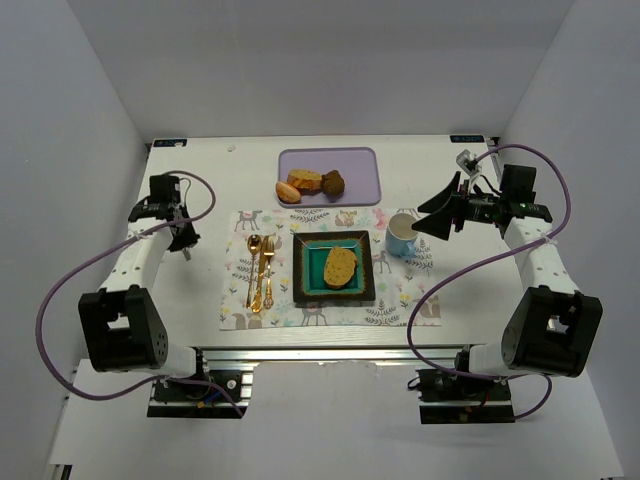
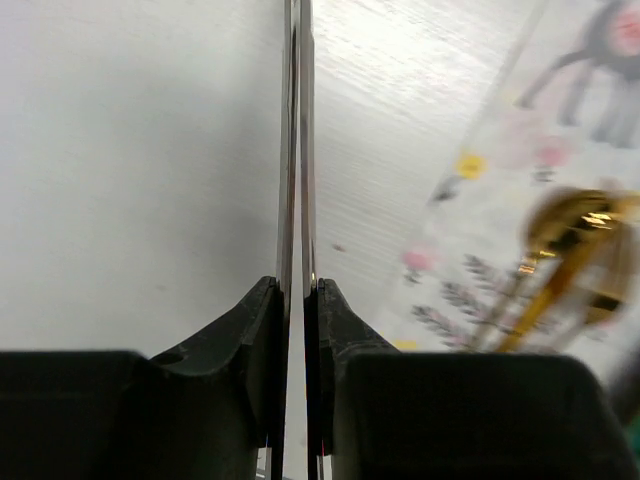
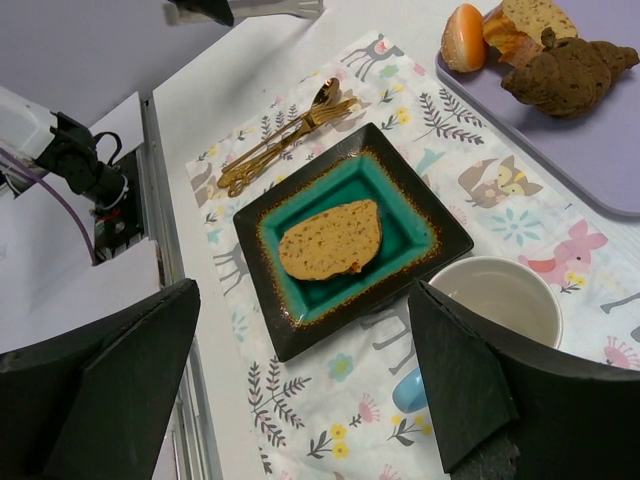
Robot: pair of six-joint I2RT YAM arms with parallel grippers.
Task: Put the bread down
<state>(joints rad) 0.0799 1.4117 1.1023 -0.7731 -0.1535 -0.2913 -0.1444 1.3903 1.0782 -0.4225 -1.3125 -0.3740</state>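
A flat oval golden-yellow bread slice with a darker crust [image 1: 340, 266] [image 3: 332, 239] lies in the teal centre of a square dark-rimmed plate [image 1: 298, 270] [image 3: 450, 240], and it is the only item on that plate. The plate sits in the middle of an animal-print placemat [image 1: 400, 295] on the white surface [image 1: 230, 180]. Gold cutlery [image 1: 260, 270] lies on the mat to the plate's left. A light blue mug with a white inside [image 1: 400, 242] [image 3: 500, 262] stands at the plate's far right corner.

Beyond the mat, a lavender rounded tray [image 1: 360, 165] holds three pieces close together. They are a small orange-and-white glazed roll [image 1: 288, 191] [image 3: 463, 38], a golden cut chunk [image 1: 305, 181] [image 3: 525, 25] and a dark brown croissant-shaped roll [image 1: 333, 183] [image 3: 565, 75].

The left gripper [image 1: 185, 243] [image 2: 298, 60] is over bare surface just left of the mat, its fingers closed on a thin metal object. The right gripper [image 1: 435, 215] [image 3: 303, 290] hangs just right of the mug with its fingers spread wide apart, and they grasp nothing.
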